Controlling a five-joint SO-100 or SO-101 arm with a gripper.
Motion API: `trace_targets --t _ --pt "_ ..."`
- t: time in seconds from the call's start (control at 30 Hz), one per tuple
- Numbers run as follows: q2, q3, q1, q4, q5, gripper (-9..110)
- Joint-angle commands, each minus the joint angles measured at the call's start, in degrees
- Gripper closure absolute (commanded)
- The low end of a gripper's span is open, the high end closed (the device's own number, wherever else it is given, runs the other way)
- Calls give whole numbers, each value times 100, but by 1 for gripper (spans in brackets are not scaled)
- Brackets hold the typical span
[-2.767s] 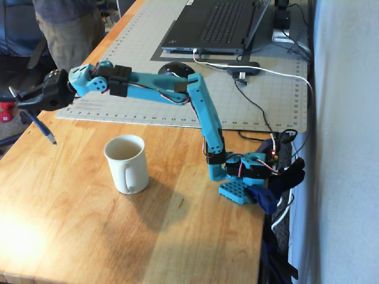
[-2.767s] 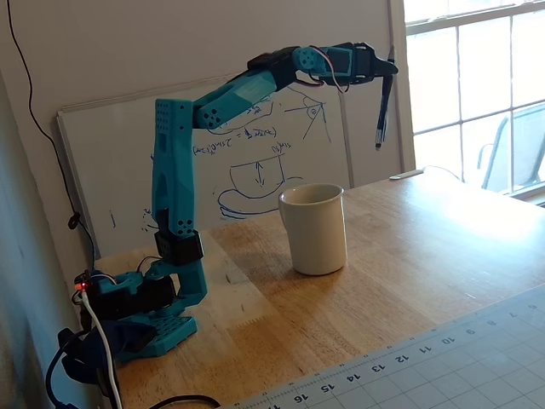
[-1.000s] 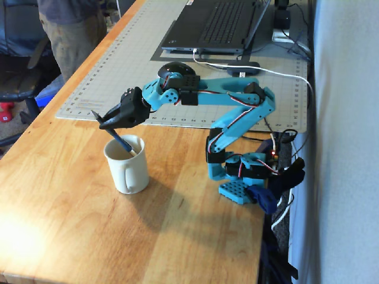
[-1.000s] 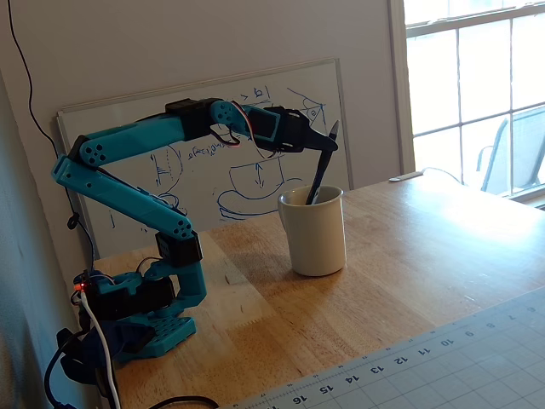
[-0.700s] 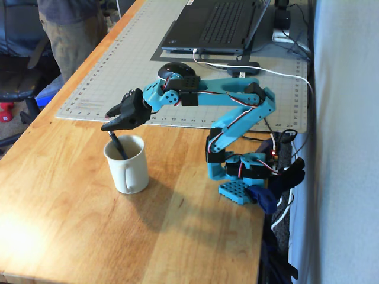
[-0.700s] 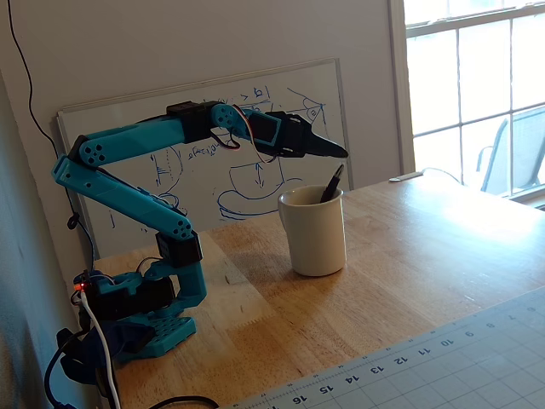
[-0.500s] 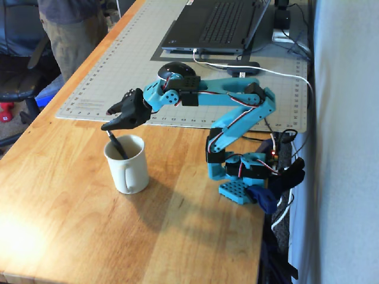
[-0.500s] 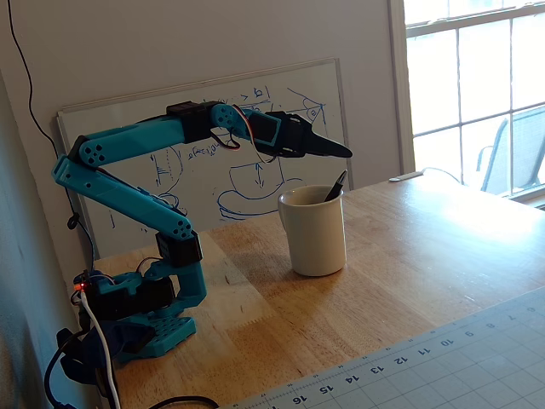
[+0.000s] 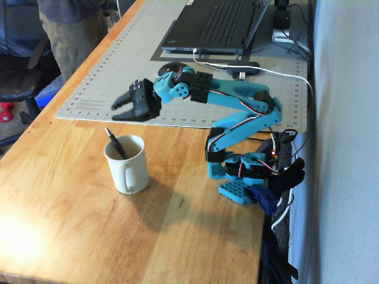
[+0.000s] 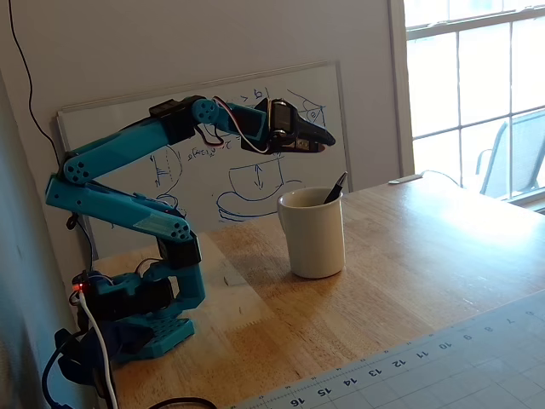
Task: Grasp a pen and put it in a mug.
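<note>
Home office or hobby workspace. A wooden desk (image 9: 71, 225) carried a gridded cutting mat (image 9: 124, 65), an open laptop (image 9: 219, 26) with cables, and a computer mouse (image 9: 169, 67). A sketched-on whiteboard (image 10: 213, 170) leaned against the wall beside a sunlit window (image 10: 477, 85).

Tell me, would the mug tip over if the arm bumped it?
Probably not from a light bump: the mug looks like thick ceramic and stands flat and upright on the wooden table. A harder push would more likely slide it. The pen leaning inside could rattle or shift. The open pincer hangs above, touching neither.
</note>
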Motion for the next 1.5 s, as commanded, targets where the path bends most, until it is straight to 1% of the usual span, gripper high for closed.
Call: trace_targets --t 0.0,0.17,0.23,0.33,0.4,0.6,0.8,1.07,1.47 --pt "536 -123 202 940 -1907 96" --pt "1037 -88 536 2224 -4140 97" --pt "1257 -26 703 2742 -4781 97" --pt "1714 387 932 3261 -5440 97" --pt "2074 809 1011 3305 -5643 97" --pt "3146 2083 1037 3340 -5739 97" --pt "4017 2909 1002 3401 -5730 97" --pt "4245 3050 984 3322 -5730 97" --pt "4236 3850 984 3094 -5651 97"
